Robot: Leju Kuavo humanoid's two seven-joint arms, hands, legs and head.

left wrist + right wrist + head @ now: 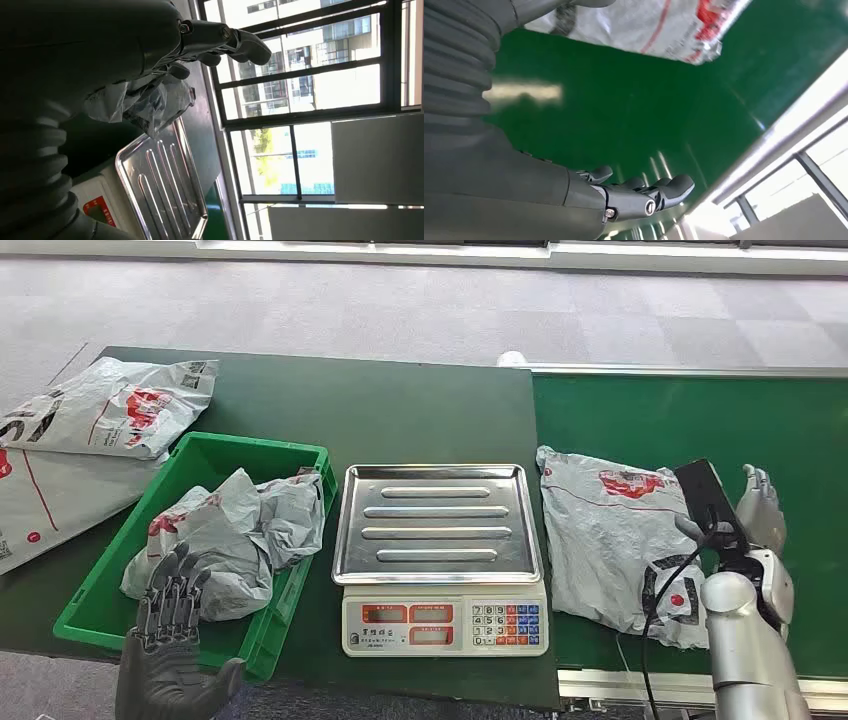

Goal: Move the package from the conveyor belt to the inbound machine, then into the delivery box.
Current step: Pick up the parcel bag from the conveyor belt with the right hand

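A grey plastic mail package with red print lies flat on the green conveyor belt, just right of the scale; its edge shows in the right wrist view. My right hand hovers at the package's right edge, fingers apart and holding nothing. The inbound machine is a scale with a steel tray and keypad, its tray bare. The green delivery box holds crumpled grey packages. My left hand hangs open over the box's near corner, its fingers empty.
Two more grey packages lie on the dark table at the far left. The belt's metal rail runs along the back. Grey carpet lies beyond the table. Bare green belt stretches right of the package.
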